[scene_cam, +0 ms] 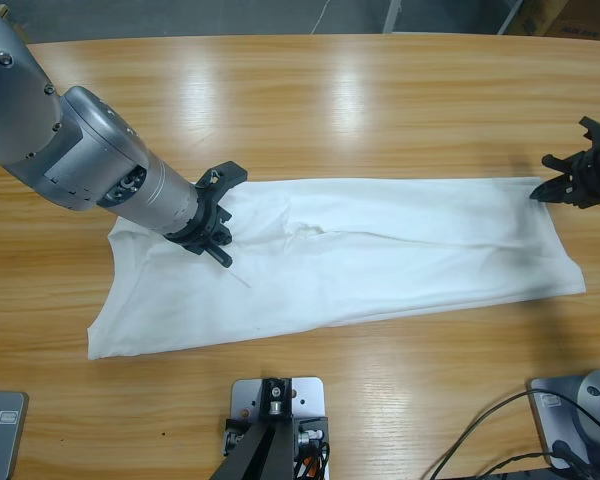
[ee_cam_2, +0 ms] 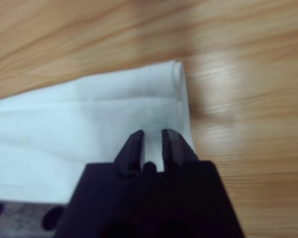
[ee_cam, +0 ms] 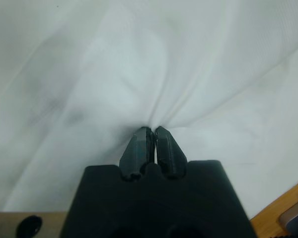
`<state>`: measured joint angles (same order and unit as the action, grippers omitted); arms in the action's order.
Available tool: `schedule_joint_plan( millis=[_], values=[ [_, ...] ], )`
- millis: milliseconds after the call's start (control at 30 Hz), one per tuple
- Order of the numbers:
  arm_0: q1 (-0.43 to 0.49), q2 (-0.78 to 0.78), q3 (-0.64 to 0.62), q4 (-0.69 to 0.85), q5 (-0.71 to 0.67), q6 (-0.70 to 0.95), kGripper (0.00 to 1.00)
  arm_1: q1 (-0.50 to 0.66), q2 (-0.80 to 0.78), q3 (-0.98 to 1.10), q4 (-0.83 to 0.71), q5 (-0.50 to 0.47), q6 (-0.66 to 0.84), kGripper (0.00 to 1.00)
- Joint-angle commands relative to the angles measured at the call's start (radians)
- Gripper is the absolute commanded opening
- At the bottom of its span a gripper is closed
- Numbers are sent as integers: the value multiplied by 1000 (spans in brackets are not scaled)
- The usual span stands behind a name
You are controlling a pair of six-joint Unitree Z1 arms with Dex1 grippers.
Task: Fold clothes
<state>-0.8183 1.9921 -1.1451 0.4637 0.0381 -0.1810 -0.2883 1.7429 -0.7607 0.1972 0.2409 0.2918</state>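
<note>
I see the T-shirt [scene_cam: 340, 265] lying flat on the table [scene_cam: 330, 90], its long axis running left to right between my two arms. The left gripper [ee_cam: 154, 133] is closed, pinching a pucker of cloth near one end. The right gripper [ee_cam_2: 153, 136] sits at the opposite corner with its jaws a little apart (cloth shows between them, not yet clamped, I believe).

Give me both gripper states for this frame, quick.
Left gripper: shut, pinching a fold of the white T-shirt.
Right gripper: slightly open over the shirt's corner, holding nothing.
</note>
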Motion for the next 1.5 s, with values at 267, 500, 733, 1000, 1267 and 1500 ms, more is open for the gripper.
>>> schedule_joint_plan(
  millis=[267, 500, 733, 1000, 1267, 1500],
  values=[
    [-21, 60, 71, 0, -14, -2, 0, -8, 53, -11, -12, -26, 7, 425],
    [-21, 59, 71, 0, -13, -2, 0, -8, 80, -11, -21, -7, 6, 370],
    [-21, 56, 77, -2, -13, -3, 0, -11, 87, -9, -25, 5, 1, 4],
    [-21, 55, 82, -7, -12, -3, 0, -11, 72, -13, -19, -27, -77, 0],
    [-21, 54, 91, -8, -12, 0, 0, -11, 52, -26, -40, -63, -107, 0],
    [-21, 52, 95, -8, -12, 1, 0, -11, 59, -25, -118, -8, -121, 0]
  ],
)
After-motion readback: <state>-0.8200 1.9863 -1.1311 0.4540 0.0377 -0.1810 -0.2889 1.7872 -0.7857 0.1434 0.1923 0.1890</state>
